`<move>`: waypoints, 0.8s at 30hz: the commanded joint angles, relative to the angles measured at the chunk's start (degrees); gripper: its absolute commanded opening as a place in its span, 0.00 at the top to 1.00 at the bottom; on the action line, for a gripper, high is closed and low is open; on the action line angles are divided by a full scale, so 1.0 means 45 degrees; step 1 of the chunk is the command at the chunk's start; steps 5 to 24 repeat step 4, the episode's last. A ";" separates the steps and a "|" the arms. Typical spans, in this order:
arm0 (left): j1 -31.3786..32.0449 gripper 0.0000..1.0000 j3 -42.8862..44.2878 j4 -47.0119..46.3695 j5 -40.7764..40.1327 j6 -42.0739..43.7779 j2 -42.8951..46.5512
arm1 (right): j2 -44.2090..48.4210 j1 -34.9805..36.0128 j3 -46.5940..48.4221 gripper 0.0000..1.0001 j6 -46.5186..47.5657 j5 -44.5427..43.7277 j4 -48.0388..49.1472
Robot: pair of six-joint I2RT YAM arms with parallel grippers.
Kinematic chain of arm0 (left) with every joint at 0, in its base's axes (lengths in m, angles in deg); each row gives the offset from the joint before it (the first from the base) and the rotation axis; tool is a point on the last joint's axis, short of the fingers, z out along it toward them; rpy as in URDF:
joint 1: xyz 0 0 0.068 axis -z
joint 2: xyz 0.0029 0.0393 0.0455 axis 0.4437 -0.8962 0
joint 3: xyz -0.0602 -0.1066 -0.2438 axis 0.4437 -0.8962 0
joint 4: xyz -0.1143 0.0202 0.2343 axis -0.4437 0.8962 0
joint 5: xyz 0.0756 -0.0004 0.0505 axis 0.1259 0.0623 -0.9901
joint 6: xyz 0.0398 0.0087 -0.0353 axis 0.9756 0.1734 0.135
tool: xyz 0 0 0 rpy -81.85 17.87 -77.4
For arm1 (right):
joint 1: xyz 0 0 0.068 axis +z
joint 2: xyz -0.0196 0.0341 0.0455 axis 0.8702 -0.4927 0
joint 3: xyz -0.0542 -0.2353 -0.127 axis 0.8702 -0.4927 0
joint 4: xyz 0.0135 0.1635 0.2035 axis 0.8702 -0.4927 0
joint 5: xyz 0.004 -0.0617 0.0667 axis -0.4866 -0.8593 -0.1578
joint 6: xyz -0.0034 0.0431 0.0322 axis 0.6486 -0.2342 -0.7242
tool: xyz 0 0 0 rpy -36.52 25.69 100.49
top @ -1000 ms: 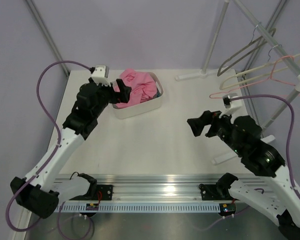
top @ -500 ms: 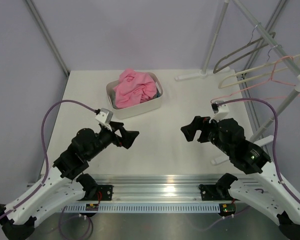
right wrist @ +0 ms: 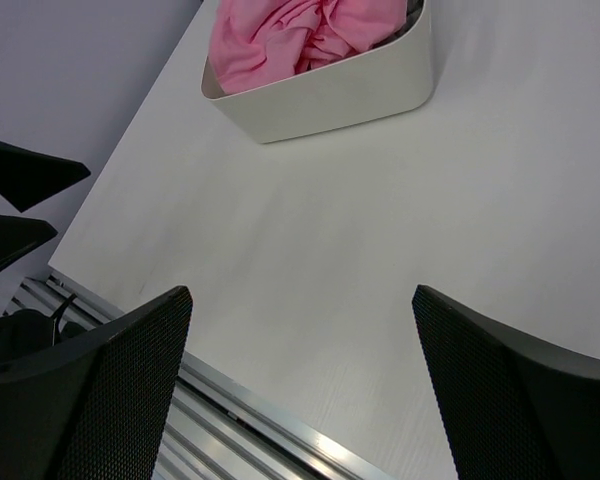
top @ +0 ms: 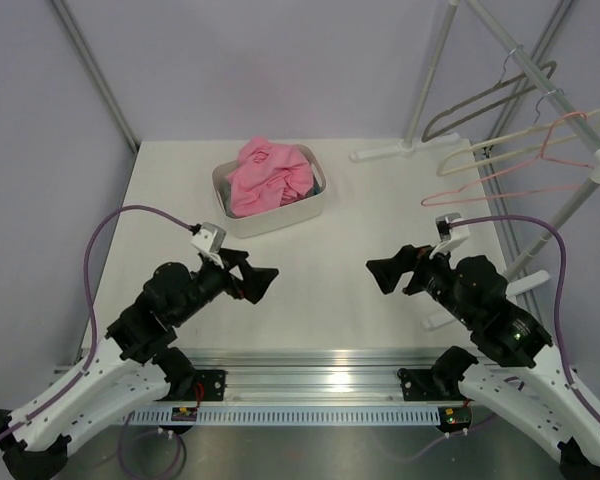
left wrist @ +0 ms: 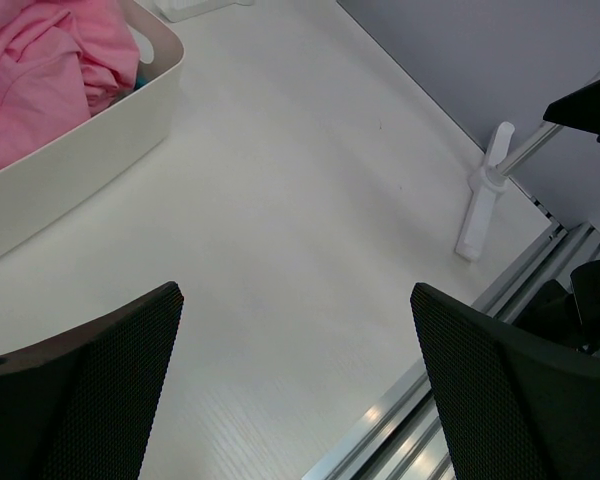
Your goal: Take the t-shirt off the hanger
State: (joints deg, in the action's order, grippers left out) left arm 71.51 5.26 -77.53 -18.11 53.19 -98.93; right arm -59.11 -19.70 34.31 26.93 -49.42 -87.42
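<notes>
**Q:** Where does the t-shirt (top: pixel 268 178) lie, and what does it look like?

**A:** It lies crumpled in the white tub (top: pixel 280 220) at the far left-centre of the table (top: pixel 320 300). The fabric is plain bright pink, soft, and bunched into deep folds. The heap rises above the rim. In the right wrist view it fills most of the tub, leaving a gap at the right end. No sleeve or collar can be made out among the folds.

**Q:** And the hanger (top: pixel 432 124)?

**A:** The dark grey-brown hanger hangs by its silver hook from the sloping rail of the rack (top: pixel 525 68) at the far right. It is well apart from the t-shirt, which is already off it. Just below it on the same rail hang a cream hanger (top: pixel 520 141) and a thin pink wire hanger (top: pixel 500 181).

**Q:** How do the tools stand?

**A:** The left gripper (top: pixel 260 278) hovers over the near left of the table with its jaws spread wide. In its wrist view the two dark fingers (left wrist: pixel 90 390) frame bare tabletop with nothing between them. The right gripper (top: pixel 385 272) hovers over the near right, its jaws likewise wide and holding nothing. The two grippers point toward each other across the middle of the table. Neither touches the tub or the t-shirt.

**Q:** What else shows?

**A:** A white foot of the rack (left wrist: pixel 480 195) rests on the table near the right edge.
</notes>
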 commanded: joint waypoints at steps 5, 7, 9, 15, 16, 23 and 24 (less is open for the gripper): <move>0.0060 0.01 -0.0282 -0.0466 0.0171 -0.0193 0.0453 | -0.0092 0.0119 -0.0403 0.01 0.0163 0.0019 0.1170; 0.0060 0.01 -0.0282 -0.0466 0.0171 -0.0193 0.0453 | -0.0092 0.0119 -0.0403 0.01 0.0163 0.0019 0.1170; 0.0060 0.01 -0.0282 -0.0466 0.0171 -0.0193 0.0453 | -0.0092 0.0119 -0.0403 0.01 0.0163 0.0019 0.1170; 0.0060 0.01 -0.0282 -0.0466 0.0171 -0.0193 0.0453 | -0.0092 0.0119 -0.0403 0.01 0.0163 0.0019 0.1170; 0.0060 0.01 -0.0282 -0.0466 0.0171 -0.0193 0.0453 | -0.0092 0.0119 -0.0403 0.01 0.0163 0.0019 0.1170; 0.0060 0.01 -0.0282 -0.0466 0.0171 -0.0193 0.0453 | -0.0092 0.0119 -0.0403 0.01 0.0163 0.0019 0.1170; 0.0060 0.01 -0.0282 -0.0466 0.0171 -0.0193 0.0453 | -0.0092 0.0119 -0.0403 0.01 0.0163 0.0019 0.1170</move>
